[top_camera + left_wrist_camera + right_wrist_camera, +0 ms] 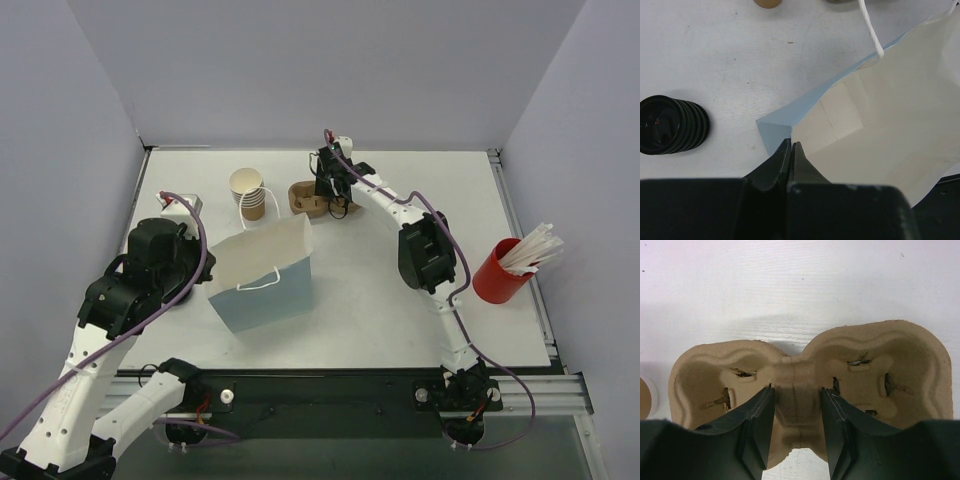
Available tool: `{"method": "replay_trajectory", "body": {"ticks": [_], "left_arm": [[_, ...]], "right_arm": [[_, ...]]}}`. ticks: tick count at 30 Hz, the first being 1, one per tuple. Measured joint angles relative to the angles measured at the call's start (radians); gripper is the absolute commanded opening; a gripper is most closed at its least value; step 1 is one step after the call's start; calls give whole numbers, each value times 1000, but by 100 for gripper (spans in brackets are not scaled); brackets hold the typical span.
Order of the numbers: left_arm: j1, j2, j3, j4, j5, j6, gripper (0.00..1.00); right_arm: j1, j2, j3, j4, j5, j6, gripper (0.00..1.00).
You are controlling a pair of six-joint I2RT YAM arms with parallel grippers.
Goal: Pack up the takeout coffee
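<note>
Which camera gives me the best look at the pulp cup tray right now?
Right wrist view: the pulp tray fills the frame, both hollows empty, with the right gripper straddling its centre bridge. Top external shows the tray small, partly hidden behind the right arm. Left wrist view shows the paper bag, nothing usable of the tray.

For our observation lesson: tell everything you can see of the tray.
The tray is tan moulded pulp, rough-fibred: two round hollows, both empty, with slits in their walls, joined by a narrow bridge. It lies flat on the white table, far side, beside the cup stack, behind the bag. The right gripper straddles the bridge, a finger in each hollow; whether it pinches yet is unclear.
</note>
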Motion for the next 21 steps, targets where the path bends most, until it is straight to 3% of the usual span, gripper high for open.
{"method": "replay_trajectory", "body": {"ticks": [16, 19, 21], "left_arm": [[0, 17, -4, 21, 0, 0, 0], [0, 19, -4, 21, 1, 0, 0], [0, 19, -3, 21, 1, 0, 0]], "right_arm": [[-17, -44, 0, 14, 12, -8, 26], [-24, -60, -3, 25, 15, -11, 30], [-26, -73, -17, 37, 14, -14, 38]]}}
